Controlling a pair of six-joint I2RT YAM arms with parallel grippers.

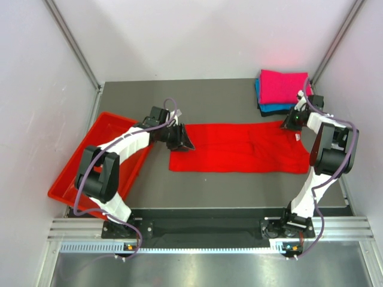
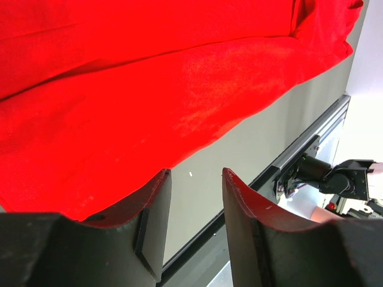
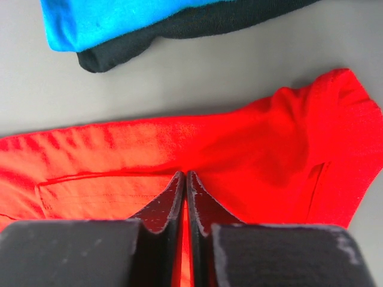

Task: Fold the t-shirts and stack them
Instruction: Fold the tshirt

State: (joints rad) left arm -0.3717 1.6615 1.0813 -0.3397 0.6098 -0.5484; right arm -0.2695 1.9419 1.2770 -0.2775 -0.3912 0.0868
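I count four shirts: red t-shirt [image 1: 239,146], pink t-shirt [image 1: 281,85], teal t-shirt [image 3: 96,18], black t-shirt [image 3: 197,21]. One red tray [image 1: 70,179]. My two grippers: left gripper [image 2: 196,176], right gripper [image 3: 184,174].

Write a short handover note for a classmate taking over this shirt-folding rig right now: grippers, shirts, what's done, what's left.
Left gripper: jaws open at the left end of the red t-shirt, nothing held.
Right gripper: jaws shut on the cloth at the shirt's right end.
Done: pink t-shirt, teal t-shirt and black t-shirt are folded and stacked in the far right corner.
Left: the red t-shirt lies as a long strip mid-table; finish folding it and add it to the stack.
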